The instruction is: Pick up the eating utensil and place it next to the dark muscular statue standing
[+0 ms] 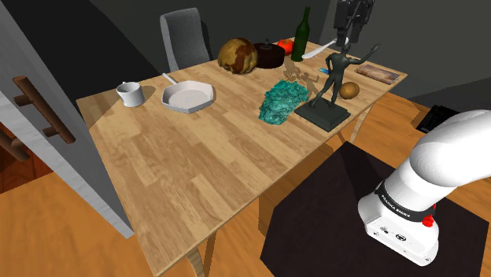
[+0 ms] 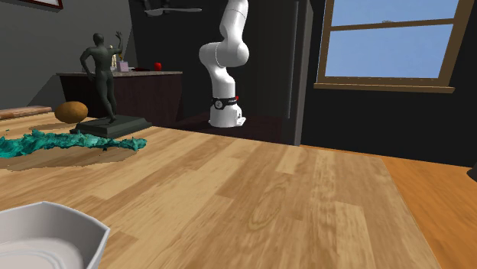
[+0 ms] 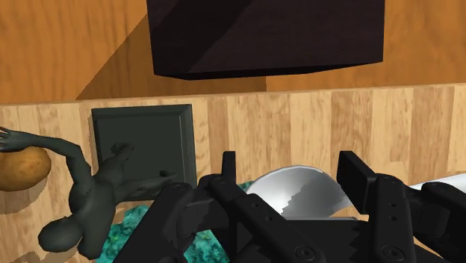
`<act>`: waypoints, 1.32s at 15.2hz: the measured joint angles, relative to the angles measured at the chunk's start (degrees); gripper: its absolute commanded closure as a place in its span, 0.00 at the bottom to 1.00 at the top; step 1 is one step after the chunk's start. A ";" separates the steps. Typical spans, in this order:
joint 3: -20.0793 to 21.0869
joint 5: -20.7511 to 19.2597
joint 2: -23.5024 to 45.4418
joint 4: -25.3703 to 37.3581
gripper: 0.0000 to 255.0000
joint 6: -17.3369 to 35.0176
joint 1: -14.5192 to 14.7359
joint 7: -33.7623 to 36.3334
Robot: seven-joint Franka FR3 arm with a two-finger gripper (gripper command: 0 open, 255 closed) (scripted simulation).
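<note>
Wooden table (image 1: 197, 157); spoon (image 3: 299, 196) in pincer (image 3: 290, 168) above statue (image 3: 97, 196)

arm: white Franka arm with dark joints (image 1: 444, 161) rose upright, then reached far out | gripper: all-black two-finger gripper (image 1: 348, 35) (image 3: 290, 161) hung high, pointing down | fingers: clasped silvery spoon (image 3: 299, 190)

In the shoulder view, the wooden table (image 1: 197, 165) bears a white pan (image 1: 189, 97). A white mug (image 1: 130, 94) stands at the pan's nine o'clock and a teal lump (image 1: 282, 102) at its three. The dark statue (image 1: 337, 75) stands at the lump's three, with a potato (image 1: 349, 90) beside it.
</note>
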 measured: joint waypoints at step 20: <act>0.05 0.02 -0.80 -16.22 1.00 15.41 0.00 -0.08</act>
